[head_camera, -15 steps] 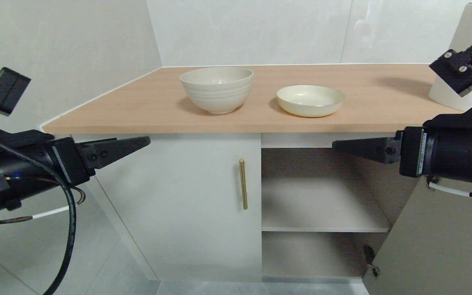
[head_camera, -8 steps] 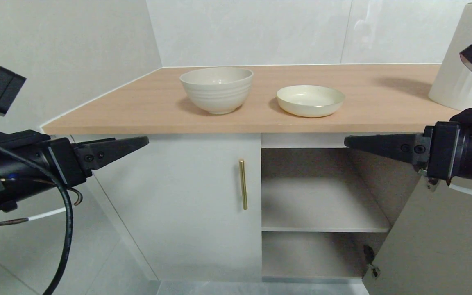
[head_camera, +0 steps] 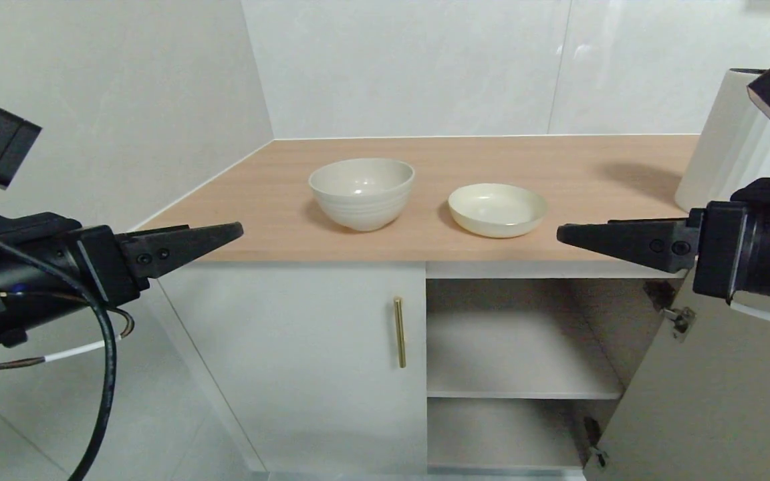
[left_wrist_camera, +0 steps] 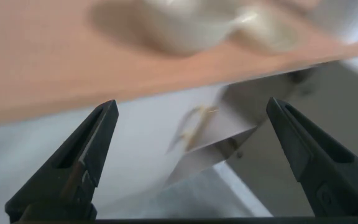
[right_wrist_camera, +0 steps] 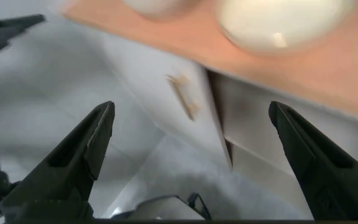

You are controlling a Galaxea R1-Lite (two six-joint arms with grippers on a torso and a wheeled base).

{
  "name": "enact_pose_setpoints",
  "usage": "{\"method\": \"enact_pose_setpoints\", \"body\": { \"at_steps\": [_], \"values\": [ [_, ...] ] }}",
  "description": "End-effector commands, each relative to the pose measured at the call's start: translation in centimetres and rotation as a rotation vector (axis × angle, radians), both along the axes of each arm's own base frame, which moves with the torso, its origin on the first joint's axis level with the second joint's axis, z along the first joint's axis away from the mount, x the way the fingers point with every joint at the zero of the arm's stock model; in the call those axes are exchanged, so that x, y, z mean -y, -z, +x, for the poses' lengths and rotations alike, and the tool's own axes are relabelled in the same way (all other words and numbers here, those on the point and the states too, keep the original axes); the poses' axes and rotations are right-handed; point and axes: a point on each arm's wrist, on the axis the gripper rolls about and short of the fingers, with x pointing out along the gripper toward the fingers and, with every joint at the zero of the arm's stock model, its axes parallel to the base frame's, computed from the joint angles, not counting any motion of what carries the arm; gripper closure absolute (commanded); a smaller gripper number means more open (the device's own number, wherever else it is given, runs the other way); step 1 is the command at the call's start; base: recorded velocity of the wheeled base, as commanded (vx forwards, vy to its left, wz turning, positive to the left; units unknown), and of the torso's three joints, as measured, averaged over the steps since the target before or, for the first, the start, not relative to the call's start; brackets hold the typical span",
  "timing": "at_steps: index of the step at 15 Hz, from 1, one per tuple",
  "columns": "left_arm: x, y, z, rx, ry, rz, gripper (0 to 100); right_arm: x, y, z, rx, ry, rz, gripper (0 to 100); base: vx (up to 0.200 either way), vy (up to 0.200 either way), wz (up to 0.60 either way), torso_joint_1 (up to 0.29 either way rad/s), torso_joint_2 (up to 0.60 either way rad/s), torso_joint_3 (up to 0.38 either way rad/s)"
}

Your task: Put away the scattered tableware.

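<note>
A deep cream bowl [head_camera: 361, 192] and a shallow cream dish [head_camera: 497, 210] stand side by side on the wooden countertop [head_camera: 271, 200]. My left gripper [head_camera: 238, 230] hovers in front of the counter's left front edge, off to the left of the bowl. The right gripper [head_camera: 561, 234] hangs level with the counter's front edge, just right of the dish. In the left wrist view the gripper [left_wrist_camera: 191, 104] is open and empty, with the bowl [left_wrist_camera: 185, 28] blurred beyond. The right wrist view has its gripper [right_wrist_camera: 191, 106] open too, the dish [right_wrist_camera: 284, 22] ahead of it.
Under the counter, the cabinet's right door [head_camera: 712, 401] stands open onto two bare shelves [head_camera: 519, 364]. The left door is closed and has a brass handle [head_camera: 399, 332]. A tall white ribbed container [head_camera: 726, 160] stands at the counter's right end. A wall closes the left side.
The head camera has risen, so the counter shows more from above. The right arm drew back slightly to the right and its wrist turned. The left arm and the tableware stayed put.
</note>
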Motion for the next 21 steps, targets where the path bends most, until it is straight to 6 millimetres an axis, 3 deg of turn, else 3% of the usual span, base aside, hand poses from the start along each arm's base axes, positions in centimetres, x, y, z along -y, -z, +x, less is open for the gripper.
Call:
{"method": "enact_pose_setpoints", "body": {
  "at_steps": [1,7,10,13,16,19,21],
  "values": [
    [0.0,0.2,0.2,-0.009,-0.001,0.001,0,-0.2,0.3,0.3,-0.010,0.002,-0.009,0,0.000,0.000,0.00,0.163,-0.49,-0.256],
    [0.2,0.9,1.3,-0.046,-0.001,0.007,0,-0.1,0.8,1.2,-0.028,0.025,-0.021,0,0.000,0.000,0.00,0.243,-0.47,-0.273],
    [0.7,0.3,3.2,-0.041,-0.001,0.007,0,-0.5,1.2,2.3,-0.037,0.037,-0.029,0,0.000,0.000,0.00,0.170,-0.37,-0.206],
    [1.4,-0.6,6.4,-0.064,-0.009,-0.014,0,-1.2,1.6,6.5,-0.059,0.167,-0.030,0,0.000,0.000,0.00,0.032,-0.07,-0.037],
    [2.3,-1.2,8.6,-0.260,-0.025,-0.080,0,-2.3,2.2,9.7,-0.159,0.354,-0.062,0,0.000,0.000,0.00,0.000,0.00,0.000],
    [3.0,-0.5,8.9,-0.405,-0.022,-0.064,0,-2.8,3.4,11.2,-0.184,0.445,-0.091,0,0.000,0.000,0.00,0.000,0.00,0.000],
    [4.2,0.9,10.3,-0.437,-0.081,-0.036,0,-3.0,3.5,11.8,-0.148,0.489,-0.077,0,0.000,0.000,0.00,0.000,0.00,0.000]
  ]
}}
